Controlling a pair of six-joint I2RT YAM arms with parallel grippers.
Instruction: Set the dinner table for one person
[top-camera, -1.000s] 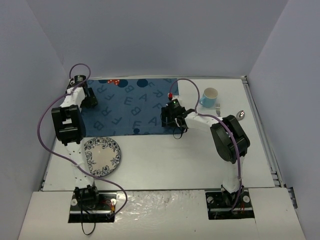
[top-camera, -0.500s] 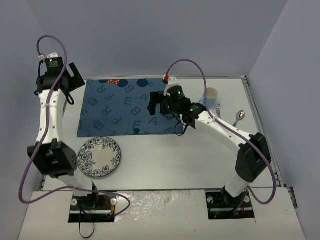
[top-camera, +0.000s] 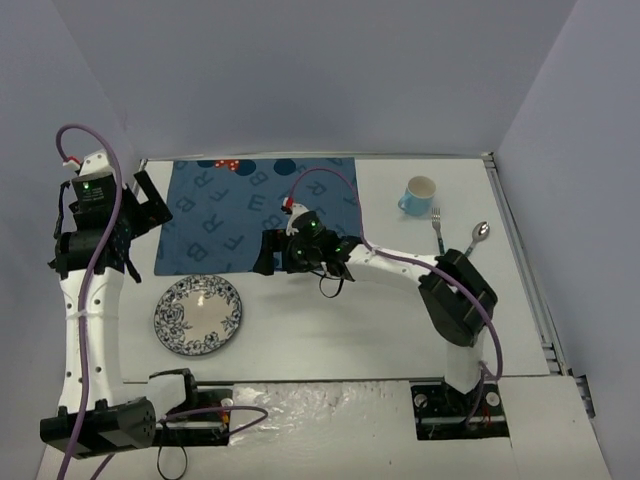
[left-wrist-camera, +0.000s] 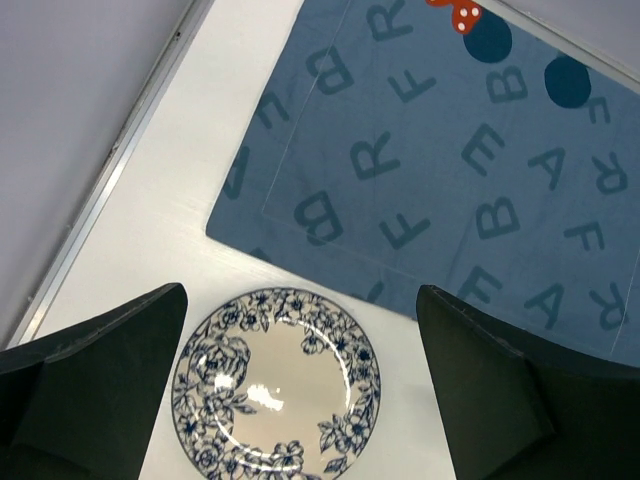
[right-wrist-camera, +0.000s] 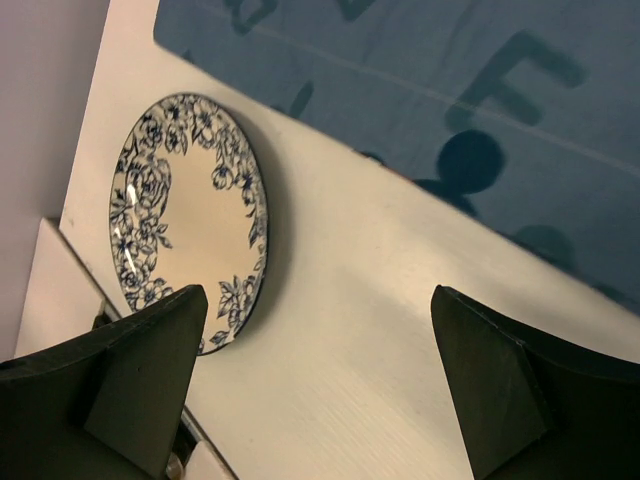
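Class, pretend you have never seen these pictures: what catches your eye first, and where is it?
The dark blue lettered mat covers the far left of the white table. A blue floral plate lies on bare table by the mat's near edge, and a light blue mug stands to the mat's right.
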